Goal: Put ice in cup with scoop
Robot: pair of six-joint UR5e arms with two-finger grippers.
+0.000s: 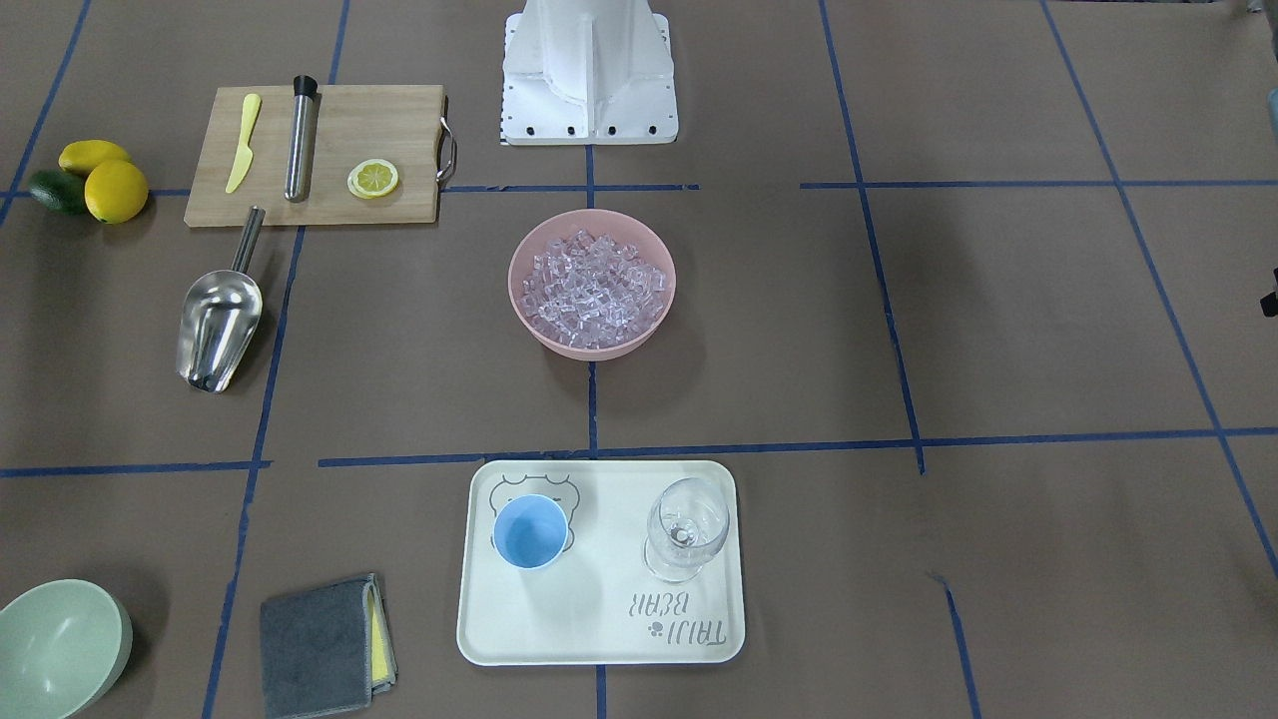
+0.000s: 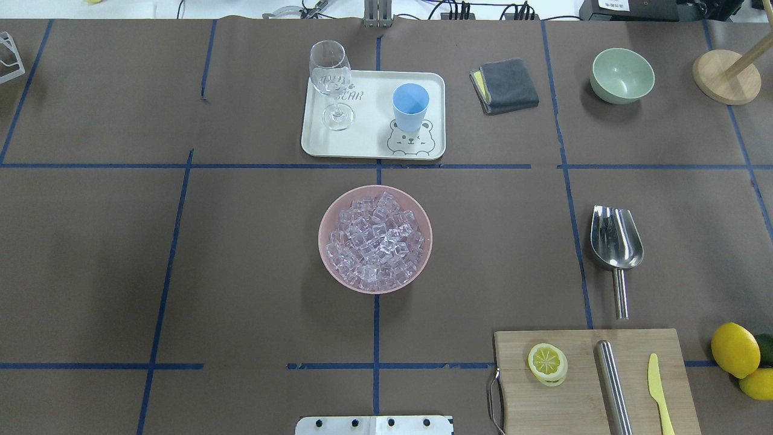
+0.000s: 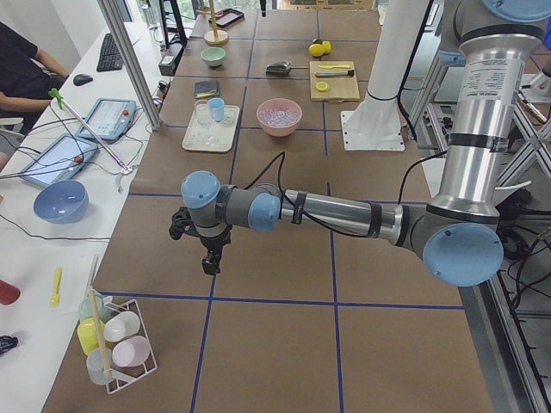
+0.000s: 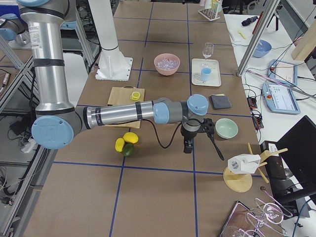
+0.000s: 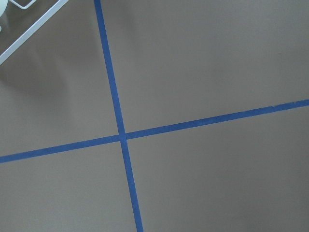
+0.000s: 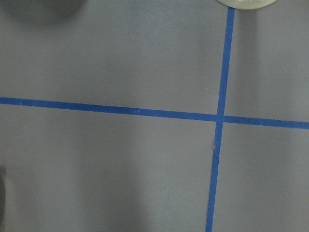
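Note:
The ice is a heap of clear cubes in a pink bowl at the table's middle. The light-blue cup stands upright on a cream tray beyond the bowl. The steel scoop lies flat on the table, right of the bowl in the overhead view, its handle towards the cutting board. My left gripper hangs over bare table far to my left. My right gripper hangs far to my right, near the green bowl. Both show only in the side views, and both are open.
A wine glass stands on the tray beside the cup. A cutting board holds a lemon slice, a steel cylinder and a yellow knife. Lemons, a grey cloth, a green bowl and a wooden stand are on the right.

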